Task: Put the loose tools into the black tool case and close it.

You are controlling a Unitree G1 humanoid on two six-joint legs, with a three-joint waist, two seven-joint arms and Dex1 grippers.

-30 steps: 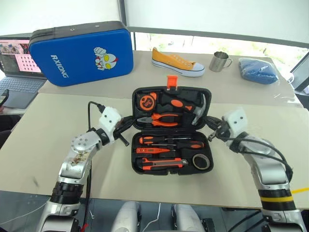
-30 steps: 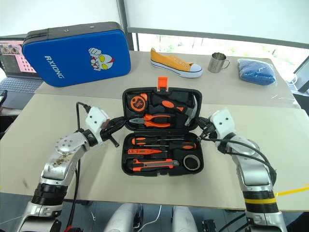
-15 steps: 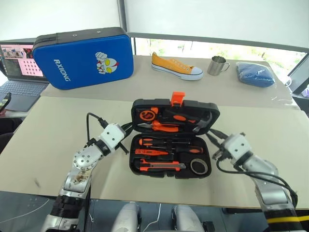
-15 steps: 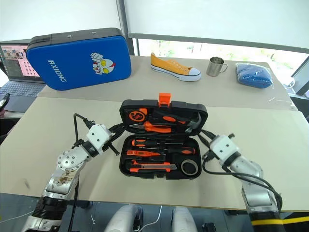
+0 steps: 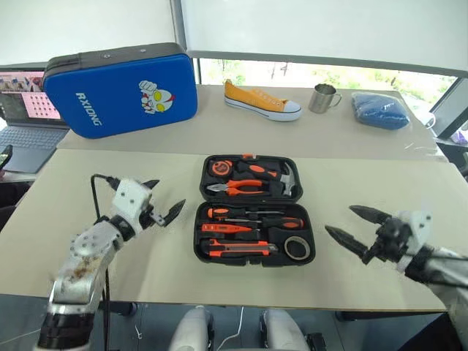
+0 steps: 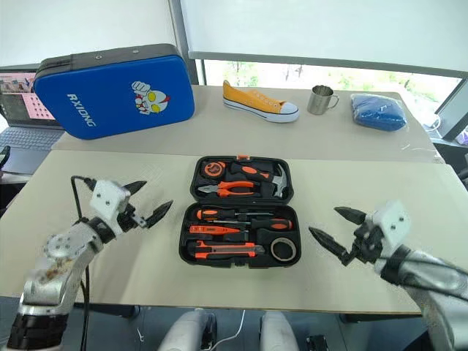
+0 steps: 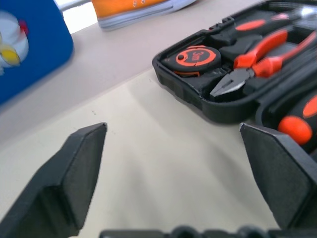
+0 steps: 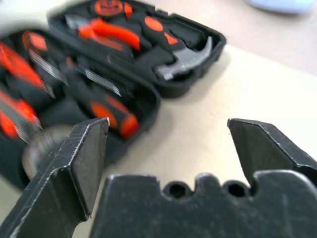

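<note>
Black tool case (image 5: pixel 255 252) open flat, screwdrivers (image 5: pixel 256 214) crosswise.

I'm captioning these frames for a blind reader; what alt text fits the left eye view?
An open black tool case lies flat on a beige table, tools seated in its recesses, with the open left gripper and open right gripper apart from it on either side. Behind are a blue zip case, a yellow shoe, a metal mug and a laptop.
</note>
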